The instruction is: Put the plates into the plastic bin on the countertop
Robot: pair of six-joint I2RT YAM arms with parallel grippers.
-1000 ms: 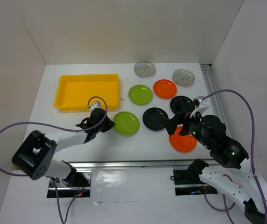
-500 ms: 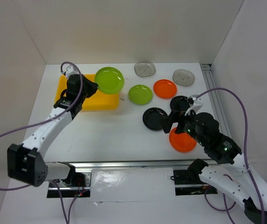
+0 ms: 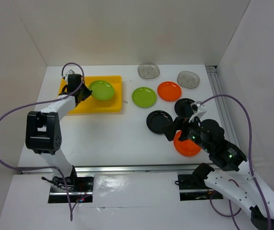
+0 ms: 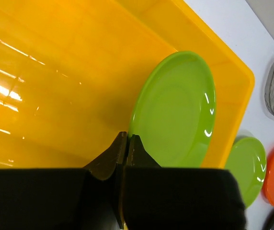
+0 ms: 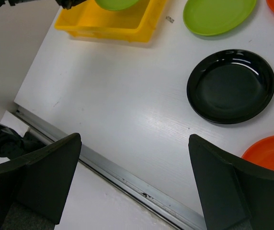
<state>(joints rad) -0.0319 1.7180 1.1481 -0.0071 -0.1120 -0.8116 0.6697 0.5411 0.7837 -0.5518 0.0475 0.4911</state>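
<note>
Two hands: the left hand [image 4: 126, 140] pinches a green plate [image 4: 175, 115] over the bin [image 4: 55, 57]; the right hand [image 5: 134, 143] is wide open.

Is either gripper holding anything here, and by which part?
The left gripper pinches the round lime-green plate by its rim, over the shallow yellow plastic bin. The right gripper is open, holding nothing.

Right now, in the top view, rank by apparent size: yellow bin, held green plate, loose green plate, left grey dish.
plastic bin
held green plate and loose green plate: look alike, not ranked
left grey dish: smallest
</note>
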